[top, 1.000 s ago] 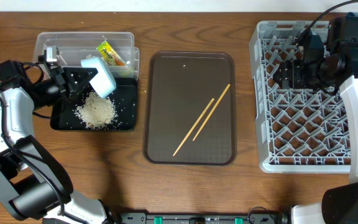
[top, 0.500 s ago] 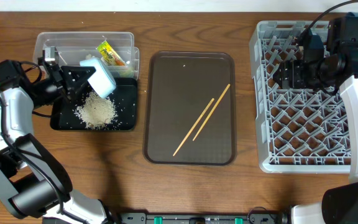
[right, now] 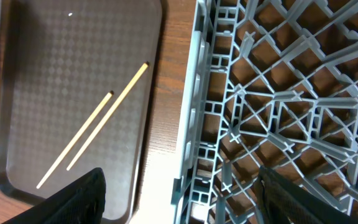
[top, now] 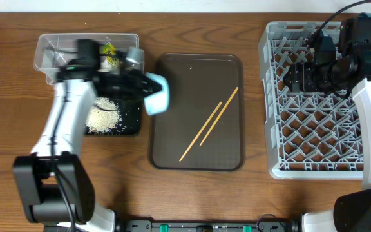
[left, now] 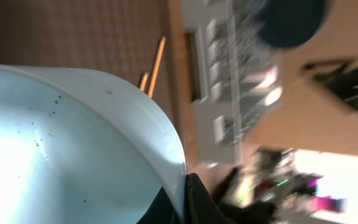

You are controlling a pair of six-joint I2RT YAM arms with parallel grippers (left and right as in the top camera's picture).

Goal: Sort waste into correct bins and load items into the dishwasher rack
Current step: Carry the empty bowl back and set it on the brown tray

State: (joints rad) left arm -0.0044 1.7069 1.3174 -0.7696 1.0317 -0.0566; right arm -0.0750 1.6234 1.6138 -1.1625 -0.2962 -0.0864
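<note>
My left gripper (top: pixel 140 85) is shut on the rim of the light-blue bowl (top: pixel 157 94) and holds it tilted over the left edge of the brown serving tray (top: pixel 172 148). In the left wrist view the bowl (left: pixel 55 137) fills the lower left of the frame, its rim pinched at my fingers (left: pixel 185 199). Rice (top: pixel 105 117) lies in the black tray (top: pixel 131 125). The yellow-green wrapper (top: pixel 111 50) is in the clear tub (top: pixel 50 51). Two chopsticks (top: pixel 211 122) (right: pixel 98 130) lie on the brown tray. My right gripper (right: pixel 197 199) is open and empty above the grey rack (top: pixel 314 135). The cups are out of view.
The rack (right: pixel 278 93) fills the table's right side, its left wall close to the brown tray's (right: pixel 42 62) right edge. Bare wood runs along the table's front. The left wrist view is blurred; a dark-blue round shape (left: pixel 289 22) shows beyond the rack.
My left arm has swung right with the bowl, from above the rice in the black tray to above the brown tray's left edge. The right arm has not moved.
</note>
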